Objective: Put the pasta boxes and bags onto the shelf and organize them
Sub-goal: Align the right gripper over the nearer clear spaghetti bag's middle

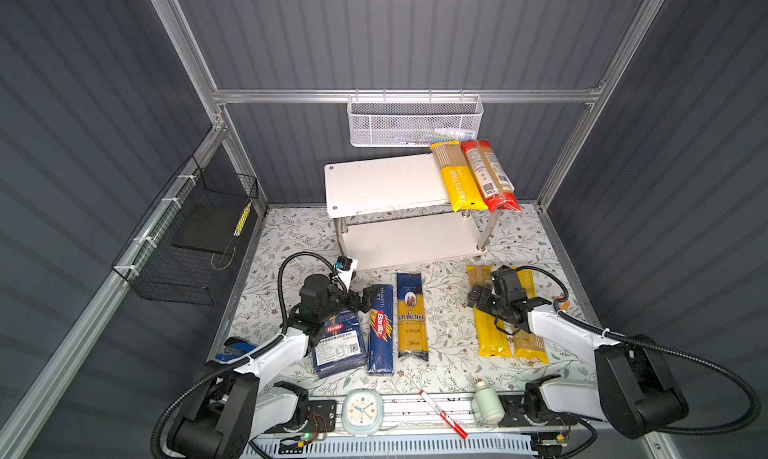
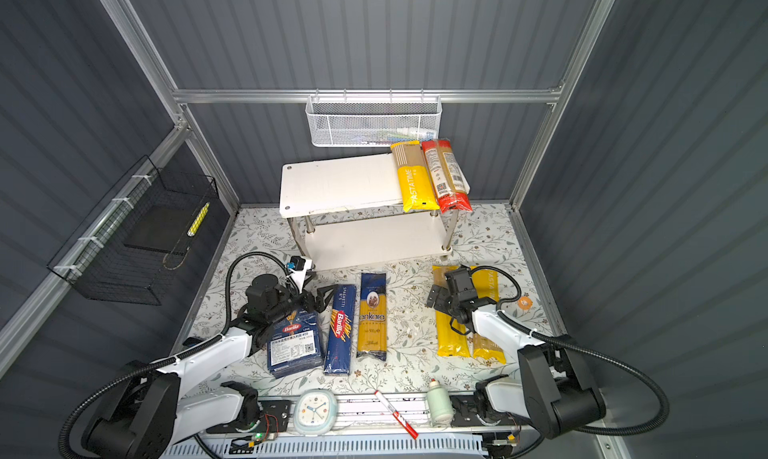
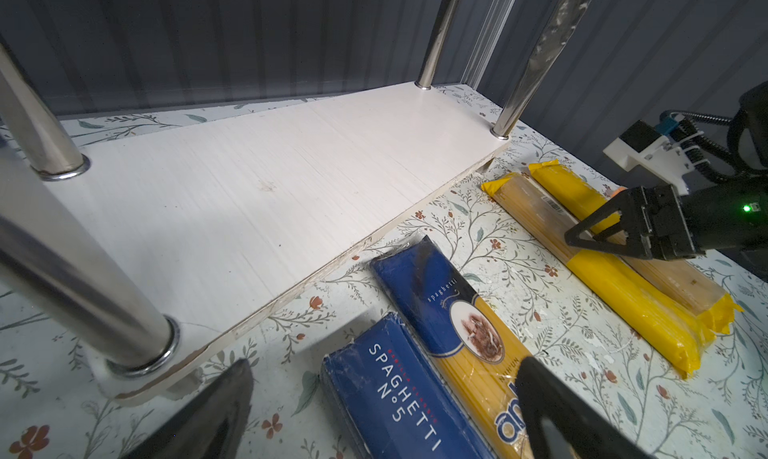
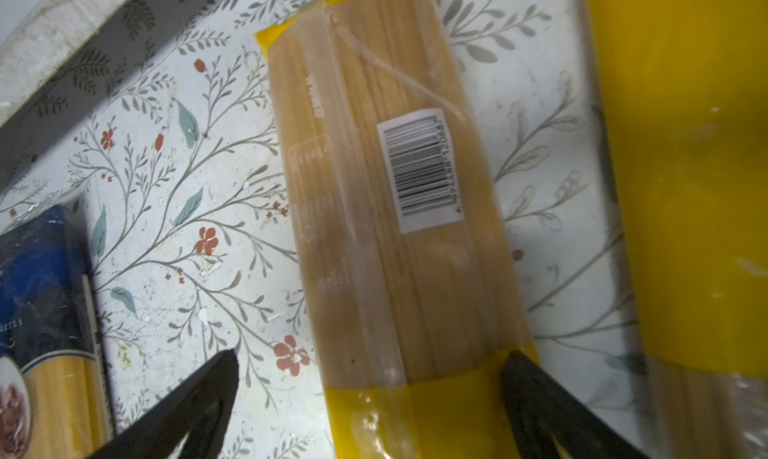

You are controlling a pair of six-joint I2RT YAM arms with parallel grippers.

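Two bags lie on the shelf [image 1: 382, 182], side by side across the right end of its top board: a yellow Pastatime bag [image 1: 461, 182] and the red-and-clear bag [image 1: 490, 178], their near ends overhanging the edge.

Five packs lie lengthwise on the bench [image 1: 449, 332], on the near side of the shelf. Left to right they are the wide Barilla box [image 1: 338, 344], narrow Barilla box [image 1: 381, 332] and ankara bag [image 1: 411, 315]. Well to the right lie the left Pastatime bag [image 1: 492, 336] and right Pastatime bag [image 1: 530, 346], close beside each other.

My right pincer [image 4: 370, 367] is spread wide above the left Pastatime bag, barcode side up — one fingertip either side, gripping nothing.

My left pincer [image 3: 384, 367] is also spread and holds nothing. It hovers over the far end of the narrow Barilla box.
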